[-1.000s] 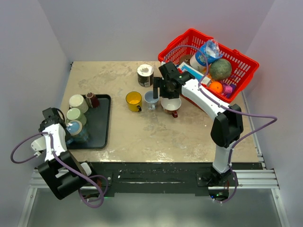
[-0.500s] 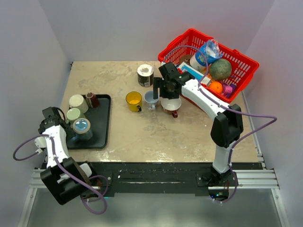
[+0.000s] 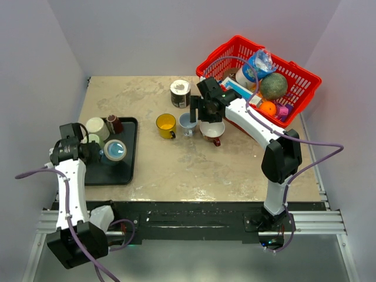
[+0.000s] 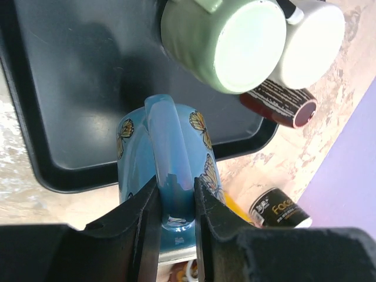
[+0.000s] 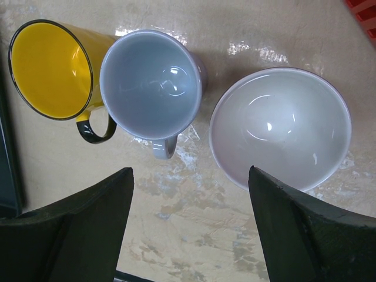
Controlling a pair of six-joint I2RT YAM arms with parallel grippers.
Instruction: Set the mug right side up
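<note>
My left gripper [image 3: 97, 151] [image 4: 174, 197] is shut on the handle of a blue butterfly mug [image 4: 170, 158] and holds it above the black tray [image 4: 76, 106]. In the top view the blue mug [image 3: 114, 151] shows its base, tilted up and to the right. A green mug [image 4: 220, 41] and a white mug [image 4: 311, 41] lie upside down on the tray beside a small dark cup [image 4: 282, 106]. My right gripper [image 5: 191, 229] is open above the table, over a pale blue mug [image 5: 151, 85], a yellow mug [image 5: 50, 70] and a white bowl-shaped cup [image 5: 281, 129], all upright.
A red basket [image 3: 258, 73] with groceries stands at the back right. A dark can [image 3: 180, 93] stands behind the upright mugs. The black tray [image 3: 126, 167] lies at the left of the table, near its front edge.
My left gripper has lifted the blue mug off the tray, moved it right and away from me, and tilted its base to the right. The right arm has not moved.
</note>
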